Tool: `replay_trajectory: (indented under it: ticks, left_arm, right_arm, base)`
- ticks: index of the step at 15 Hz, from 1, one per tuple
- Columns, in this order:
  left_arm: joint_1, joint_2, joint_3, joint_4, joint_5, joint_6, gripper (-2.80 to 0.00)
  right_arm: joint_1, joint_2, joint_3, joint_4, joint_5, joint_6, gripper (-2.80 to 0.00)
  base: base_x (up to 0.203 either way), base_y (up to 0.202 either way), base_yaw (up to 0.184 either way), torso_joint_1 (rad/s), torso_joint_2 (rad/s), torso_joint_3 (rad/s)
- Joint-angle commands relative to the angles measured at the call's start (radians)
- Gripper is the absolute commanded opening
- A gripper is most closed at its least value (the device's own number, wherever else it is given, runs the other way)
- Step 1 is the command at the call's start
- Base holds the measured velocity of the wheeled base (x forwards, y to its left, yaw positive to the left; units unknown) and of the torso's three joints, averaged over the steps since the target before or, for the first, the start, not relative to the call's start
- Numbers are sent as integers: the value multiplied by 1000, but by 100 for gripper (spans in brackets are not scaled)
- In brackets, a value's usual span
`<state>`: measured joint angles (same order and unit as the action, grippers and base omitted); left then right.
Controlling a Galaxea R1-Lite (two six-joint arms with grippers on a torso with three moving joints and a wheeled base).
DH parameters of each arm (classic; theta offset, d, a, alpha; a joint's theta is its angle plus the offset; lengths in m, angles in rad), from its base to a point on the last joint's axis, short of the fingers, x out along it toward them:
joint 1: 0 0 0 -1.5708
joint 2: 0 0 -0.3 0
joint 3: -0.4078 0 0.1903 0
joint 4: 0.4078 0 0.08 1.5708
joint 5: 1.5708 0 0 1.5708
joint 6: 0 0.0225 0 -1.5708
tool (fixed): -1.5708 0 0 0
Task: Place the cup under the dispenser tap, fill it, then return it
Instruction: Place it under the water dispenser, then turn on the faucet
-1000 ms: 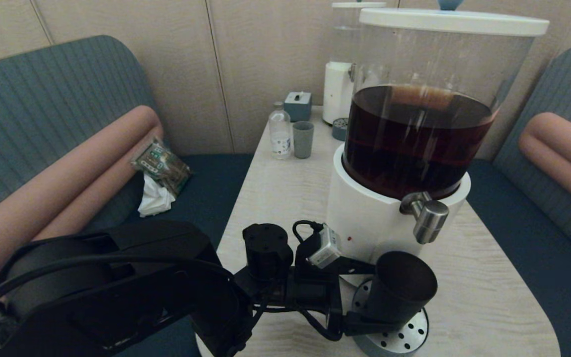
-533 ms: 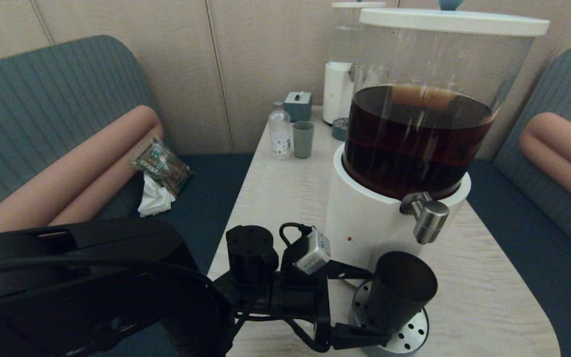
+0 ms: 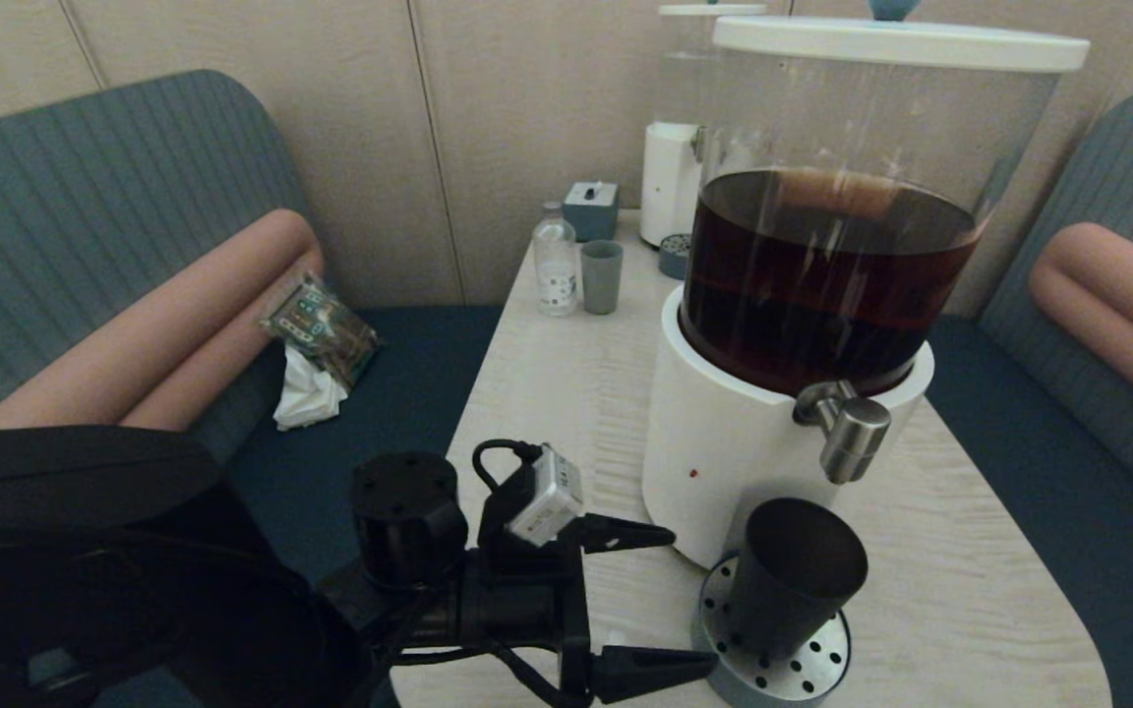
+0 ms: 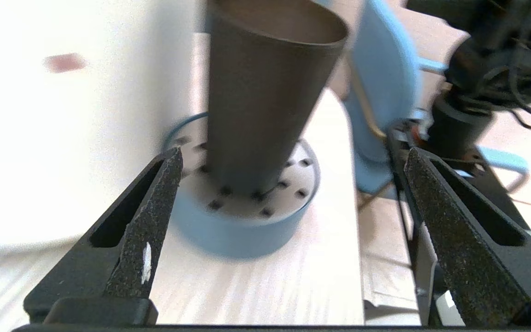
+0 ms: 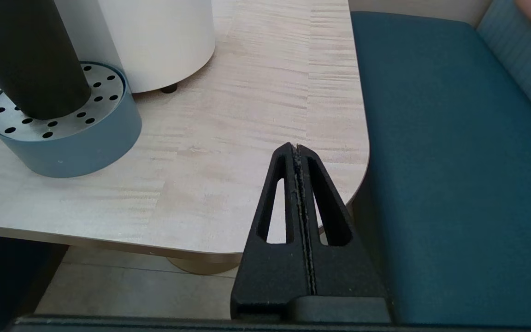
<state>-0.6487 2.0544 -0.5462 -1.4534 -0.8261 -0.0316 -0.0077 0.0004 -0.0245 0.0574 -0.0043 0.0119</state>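
The black cup stands upright on the round perforated drip tray, below the steel dispenser tap of the big white-based dispenser, whose tank holds dark liquid. My left gripper is open just left of the cup, with its fingers clear of it. In the left wrist view the cup stands ahead of the wide-spread left gripper, with nothing between the fingers. My right gripper is shut and empty over the table's near right corner. From there the cup and tray show.
A smaller white dispenser, a grey-green cup, a clear bottle and a small blue box stand at the table's far end. Blue benches flank the table; a packet and a tissue lie on the left bench.
My left gripper has let go of the cup and drawn back to the left, with its fingers spreading. The cup stays on the drip tray.
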Motion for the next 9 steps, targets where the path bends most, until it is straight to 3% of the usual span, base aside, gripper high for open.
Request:
replay_trajectory:
  ticks: [1,4,5,9]
  left_arm:
    - [43,-74,34,-8,6,-7,0]
    - [129,-182,68,-7,114,-74,0]
    - [152,-225,79,-7,151,-99,-280]
    - [211,-375,169,-7,216,-157,-280]
  right_arm:
    - [0,-2,0,1,0,0,-280]
    - [0,-2,0,1,0,0,-280]
    - [0,-2,0,1,0,0,-280]
    - [0,-2,0,1,0,0,-280]
  base:
    - [0,0,0,0,0,0]
    - [0,0,0,0,0,0]
    - [0,0,0,0,0,0]
    - [0,0,0,0,0,0]
